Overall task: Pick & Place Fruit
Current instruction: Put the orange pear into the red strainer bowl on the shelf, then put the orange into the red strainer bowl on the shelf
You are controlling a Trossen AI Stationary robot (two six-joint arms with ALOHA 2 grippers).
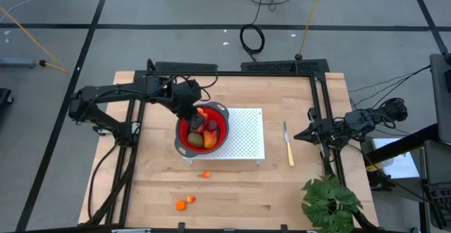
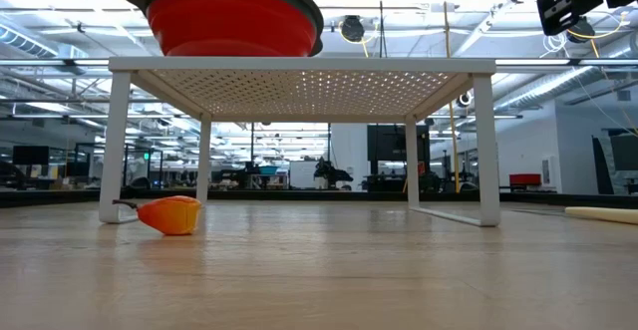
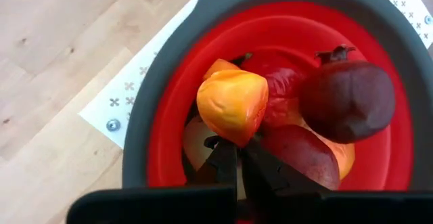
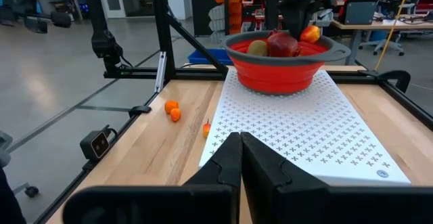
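Observation:
A red bowl with a grey rim stands on the white perforated rack. In it lie a dark red ball, another red piece and olive-brown fruit. My left gripper hangs over the bowl, shut on an orange-yellow fruit piece. Small orange bits lie on the table in front of the rack; one shows close in the low view. My right gripper waits shut at the table's right side, pointing level toward the rack. My left gripper pinches the orange-yellow piece by its narrow edge between its two fingertips. The fingers slant down from above, from the table's left side. The piece sits at about rim height over the other fruit; whether it touches them I cannot tell.
A yellow-handled knife lies on the table right of the rack. A green leafy plant stands at the near right corner. Bare wood spreads in front of the rack around the orange bits.

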